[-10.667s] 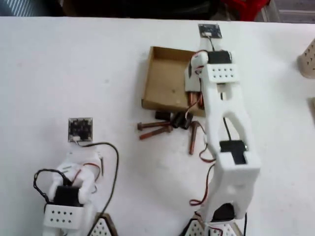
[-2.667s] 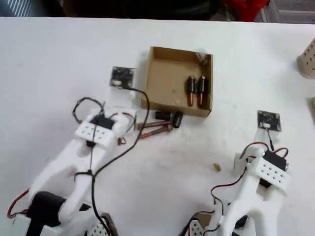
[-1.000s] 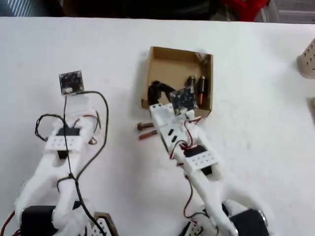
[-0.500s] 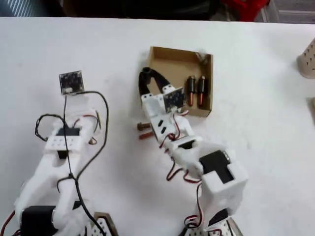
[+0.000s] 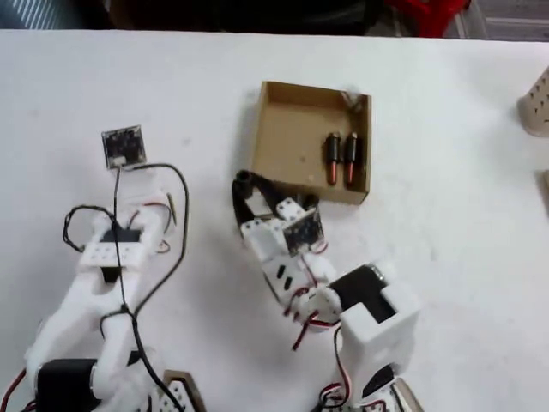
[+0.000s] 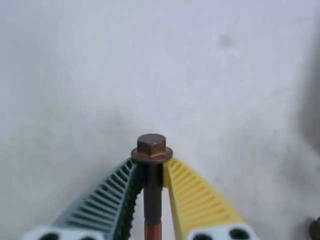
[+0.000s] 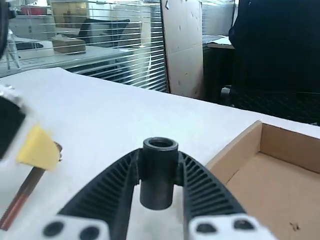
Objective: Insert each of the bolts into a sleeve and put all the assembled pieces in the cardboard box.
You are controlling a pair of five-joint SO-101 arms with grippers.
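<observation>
Two assembled pieces point(image 5: 333, 159) lie by the cardboard box's point(image 5: 292, 137) right wall. The left gripper point(image 6: 151, 166) clamps a bolt point(image 6: 152, 148). The right gripper point(image 7: 160, 157) clamps a sleeve point(image 7: 159, 185) beside the box's near-left corner. Joining and boxing these and the two other bolts and two other sleeves on the table are probably what's left.

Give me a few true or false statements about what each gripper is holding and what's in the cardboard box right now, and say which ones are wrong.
1. The left gripper is shut on a bolt. True.
2. The right gripper is empty. False: it is shut on a black sleeve.
3. The cardboard box holds two assembled pieces lying side by side. True.
4. The bolt sits inside the held sleeve. False: the sleeve's bore is open and empty, and the bolt is in the other gripper.
</observation>
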